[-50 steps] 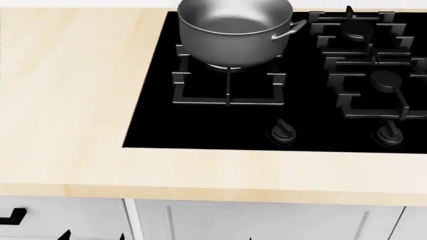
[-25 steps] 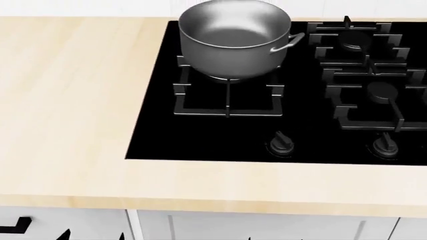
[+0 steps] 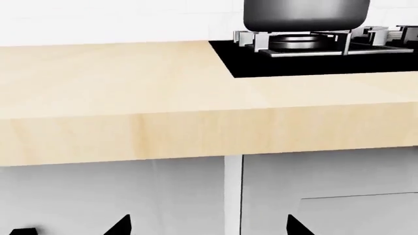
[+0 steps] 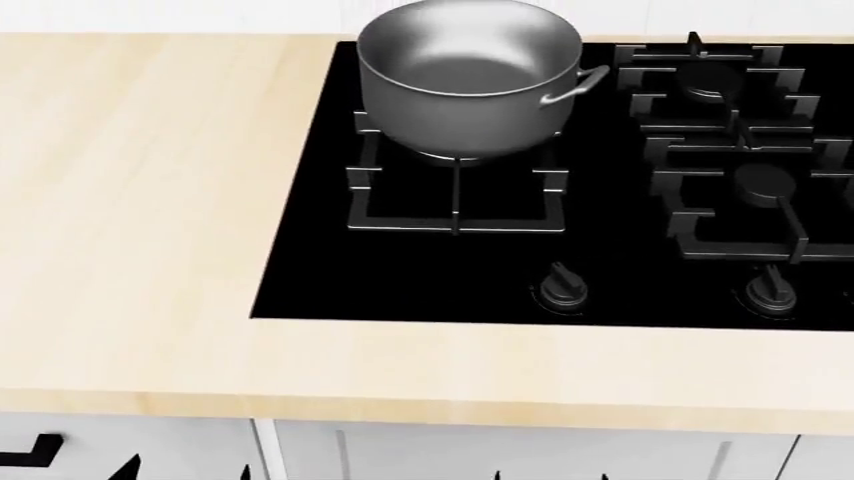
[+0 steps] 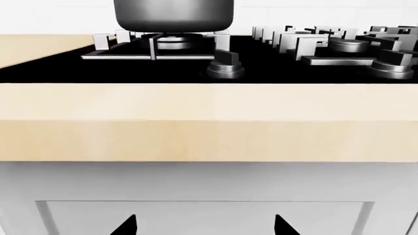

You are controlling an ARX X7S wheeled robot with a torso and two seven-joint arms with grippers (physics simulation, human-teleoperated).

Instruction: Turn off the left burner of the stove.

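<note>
The stove (image 4: 400, 280) is a black glass cooktop set in a light wood counter. The left burner (image 4: 457, 205), with its wide square grate, carries a grey steel pot (image 4: 467, 70). A small round dark knob (image 4: 562, 288) sits in front of that burner; it also shows in the right wrist view (image 5: 225, 66). My left gripper (image 3: 207, 227) and right gripper (image 5: 203, 226) are both open and empty. They are low in front of the white cabinet doors, below the counter edge. Only their black fingertips show at the head view's bottom edge.
Smaller paired burners (image 4: 741, 130) lie to the right, with a second knob (image 4: 771, 292) in front of them. The wood countertop (image 4: 147, 200) spreads to the stove's left. A black cabinet handle (image 4: 34, 452) shows low at the left.
One second ago the stove and counter sat slightly higher in the head view; they have shifted down in the picture. Nothing has visibly moved in the last half second.
</note>
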